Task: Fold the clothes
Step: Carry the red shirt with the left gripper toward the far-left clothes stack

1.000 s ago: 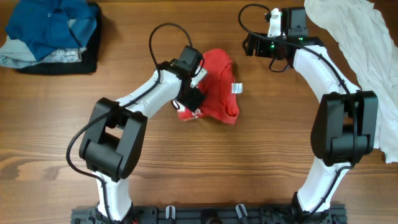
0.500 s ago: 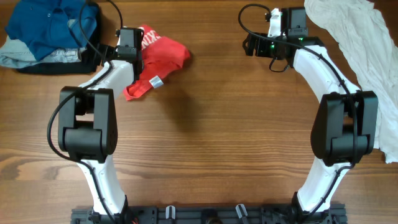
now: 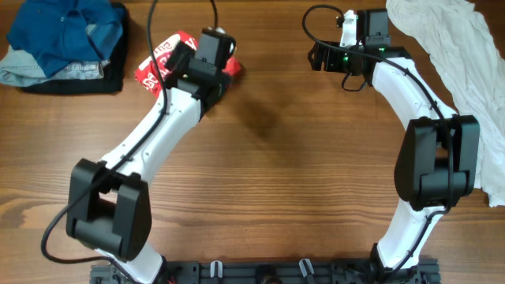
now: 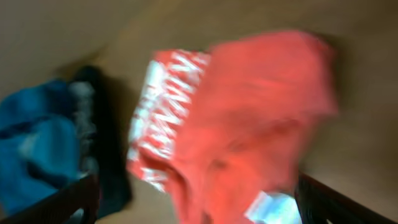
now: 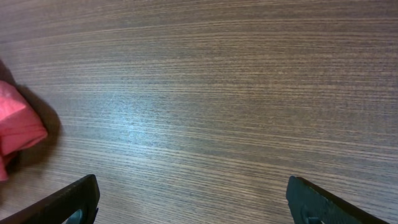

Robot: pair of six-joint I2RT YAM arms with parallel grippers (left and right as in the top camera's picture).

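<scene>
Beside the stacked blue, grey and black garments [image 3: 63, 39] in the far-left corner of the wooden surface [image 3: 276, 173] lies the red cotton T-shirt with white lettering [image 3: 156, 65]. It has been shifted there from mid-surface and is loosely bunched. The left claw [image 4: 196, 186] hangs over it, fingers apart and empty, so it seems set aside. The right claw [image 5: 191, 183], equally spread, is unmoved near the crumpled white garment [image 3: 450, 39].

Wooden table [image 3: 276, 185], crumpled red T-shirt [image 3: 154, 67], blue-topped garment pile [image 3: 63, 39], white garment [image 3: 458, 47]

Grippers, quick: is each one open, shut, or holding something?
Left gripper: open, above the red T-shirt, holding nothing.
Right gripper: open, empty, over the table.
</scene>
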